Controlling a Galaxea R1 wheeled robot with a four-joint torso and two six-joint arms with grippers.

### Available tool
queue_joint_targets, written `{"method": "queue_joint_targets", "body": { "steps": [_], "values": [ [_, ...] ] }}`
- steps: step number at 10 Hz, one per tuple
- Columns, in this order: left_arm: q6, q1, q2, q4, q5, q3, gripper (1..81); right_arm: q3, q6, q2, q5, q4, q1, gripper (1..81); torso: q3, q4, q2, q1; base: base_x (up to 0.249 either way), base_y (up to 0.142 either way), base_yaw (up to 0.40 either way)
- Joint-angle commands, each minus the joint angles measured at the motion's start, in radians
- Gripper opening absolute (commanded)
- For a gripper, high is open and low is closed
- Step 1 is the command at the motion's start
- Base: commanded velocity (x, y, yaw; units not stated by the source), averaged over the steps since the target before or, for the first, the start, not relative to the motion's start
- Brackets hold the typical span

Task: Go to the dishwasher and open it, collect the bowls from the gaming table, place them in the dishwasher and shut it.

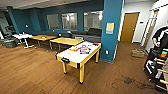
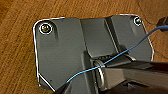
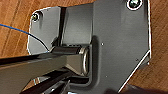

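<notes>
Yellow-legged, white-topped games table (image 1: 79, 53) standing mid-room on the wood floor (image 1: 30, 72), with colourful items (image 1: 84, 49) lying on its top; bowls cannot be made out. Behind it, a blue pillar (image 1: 111, 27) and low tables (image 1: 66, 40). A person (image 1: 160, 40) stands at the right edge. Whether either gripper is spread or pressed together cannot be told.

1. A teal pillar (image 1: 111, 27) with a yellow notice (image 1: 109, 28) stands at one o'clock.
2. A brown door (image 1: 129, 27) lies at two o'clock.
3. A white tabletop (image 1: 23, 36) and a dark sofa (image 1: 88, 34) sit at eleven to twelve o'clock.
4. A person (image 1: 160, 37) stands at three o'clock.
</notes>
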Motion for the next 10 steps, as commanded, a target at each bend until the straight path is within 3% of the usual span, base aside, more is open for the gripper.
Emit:
{"method": "queue_joint_targets", "body": {
  "steps": [1,5,10],
  "values": [
    [0.003,-0.047,-0.002,0.010,0.048,0.002,81.1,0.000,-0.002,0.001,-0.062,0.001,0.049,81.1,0.000,0.000,0.000,0.001,0.000,0.000,0.000],
    [0.005,-0.044,0.001,0.019,0.048,0.005,81.1,0.000,-0.002,0.002,-0.062,0.001,0.052,81.1,0.000,0.000,0.000,0.001,0.000,0.000,0.000],
    [0.003,-0.044,0.006,0.036,0.046,0.000,81.1,0.000,-0.002,0.004,-0.062,-0.001,0.055,81.1,0.000,0.000,0.000,0.001,0.088,0.000,0.000]
  ]
}}
